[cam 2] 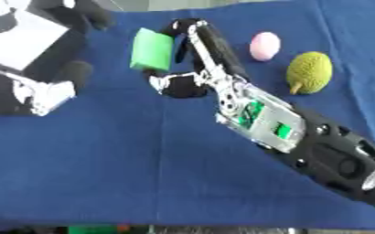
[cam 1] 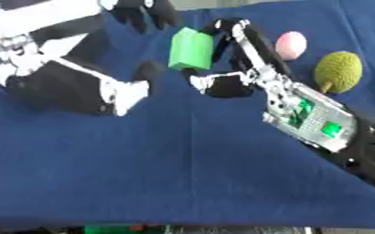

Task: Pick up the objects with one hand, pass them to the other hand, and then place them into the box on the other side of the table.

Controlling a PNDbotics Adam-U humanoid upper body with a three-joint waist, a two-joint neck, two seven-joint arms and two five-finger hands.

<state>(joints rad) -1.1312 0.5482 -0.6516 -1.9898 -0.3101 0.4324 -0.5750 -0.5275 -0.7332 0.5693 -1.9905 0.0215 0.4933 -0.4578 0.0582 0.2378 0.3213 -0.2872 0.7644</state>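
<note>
Right hand (cam 1: 231, 68) of mine pinches green block (cam 1: 190, 48); it seems light, stiff; left hand (cam 1: 131, 55) open beside.

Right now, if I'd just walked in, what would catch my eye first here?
Probably the bright green block, pinched by the robot's right hand above the blue table. The left hand waits open beside it. Farther right lie a pink ball and a bumpy yellow-green fruit.
</note>
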